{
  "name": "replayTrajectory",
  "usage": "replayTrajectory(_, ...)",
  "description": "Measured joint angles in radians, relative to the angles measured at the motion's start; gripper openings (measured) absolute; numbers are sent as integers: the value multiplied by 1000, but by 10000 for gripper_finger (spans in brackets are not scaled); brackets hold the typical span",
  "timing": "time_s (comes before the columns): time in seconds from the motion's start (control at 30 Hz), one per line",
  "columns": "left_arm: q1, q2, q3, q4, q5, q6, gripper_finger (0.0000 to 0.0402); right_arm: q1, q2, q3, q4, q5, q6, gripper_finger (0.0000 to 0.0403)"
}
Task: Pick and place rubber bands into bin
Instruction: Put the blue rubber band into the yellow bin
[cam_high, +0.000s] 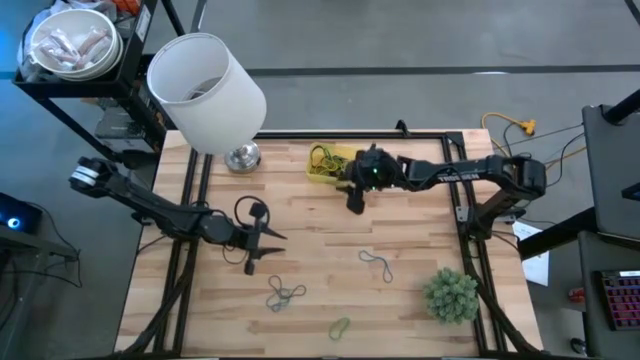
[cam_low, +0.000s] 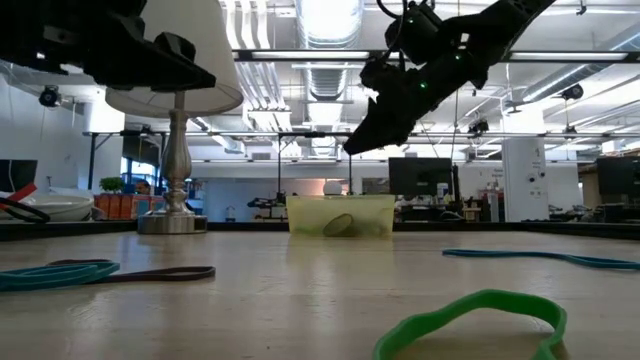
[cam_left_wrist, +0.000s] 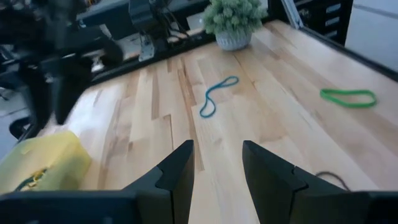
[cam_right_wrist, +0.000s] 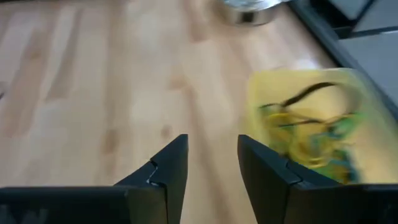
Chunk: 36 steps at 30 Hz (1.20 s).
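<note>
The yellow bin (cam_high: 328, 163) sits near the table's far edge with several rubber bands inside (cam_right_wrist: 311, 127). Loose bands lie flat on the wood: a grey-blue one (cam_high: 378, 262), a tangled bunch (cam_high: 283, 293) and a green one (cam_high: 341, 326) toward the near edge. My right gripper (cam_high: 355, 200) hangs open and empty in the air just near-right of the bin (cam_low: 340, 215); its wrist view shows bare wood between the fingers (cam_right_wrist: 211, 168). My left gripper (cam_high: 265, 250) is open and empty over the table's left middle, facing the grey-blue band (cam_left_wrist: 214, 99) and the green band (cam_left_wrist: 348, 96).
A white lamp (cam_high: 208, 88) stands on its metal base (cam_high: 242, 156) left of the bin. A small potted plant (cam_high: 450, 295) sits at the near right corner. Bare wood lies between the two grippers. A black cable loop (cam_high: 250, 210) hangs by the left gripper.
</note>
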Motion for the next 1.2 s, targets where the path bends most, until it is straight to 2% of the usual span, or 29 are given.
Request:
replayTrajectory(0.2,0,51,0,13,0,1,121,95,0,-74,-1,-11,-12,131)
replayTrajectory(0.47,1,85,9,21,0,-4,121,245,0,-177,0,-11,103,116)
replayTrajectory(0.6,0,109,5,17,39,-114,121,345,0,-213,1,-7,165,109)
replayTrajectory(0.7,-13,158,2,16,107,-191,121,420,0,-226,2,43,184,104)
replayTrajectory(0.83,-59,261,14,15,112,-226,121,496,0,-230,3,143,174,97)
replayTrajectory(1.07,-117,401,89,16,119,-236,121,521,0,-230,6,202,160,88)
replayTrajectory(1.2,-132,449,119,17,174,-238,121,521,0,-230,6,203,163,84)
